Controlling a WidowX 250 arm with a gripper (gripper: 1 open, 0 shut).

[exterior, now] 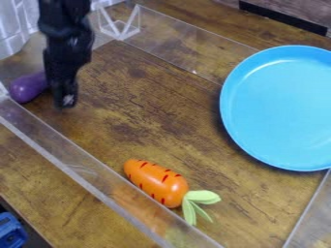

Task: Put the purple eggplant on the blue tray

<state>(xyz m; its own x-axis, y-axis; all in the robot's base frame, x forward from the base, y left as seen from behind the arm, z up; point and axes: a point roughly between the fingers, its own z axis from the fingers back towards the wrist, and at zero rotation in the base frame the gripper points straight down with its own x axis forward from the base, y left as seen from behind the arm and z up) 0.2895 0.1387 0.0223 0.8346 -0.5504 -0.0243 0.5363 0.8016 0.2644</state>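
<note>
Beside the clear barrier's upper-left stretch, the purple eggplant lies partly behind the blurred gripper; finger spacing cannot be determined. Bare wood separates both from the round blue tray, right.

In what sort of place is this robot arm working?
Probably a tabletop play or test area: a wooden table with clear plastic walls, a toy carrot and a blue tray.

Glossy purple toy eggplant; plain light-blue round plastic tray; orange toy carrot, dark-striped, with pale-green leaves; brown wood-grain tabletop.
</note>
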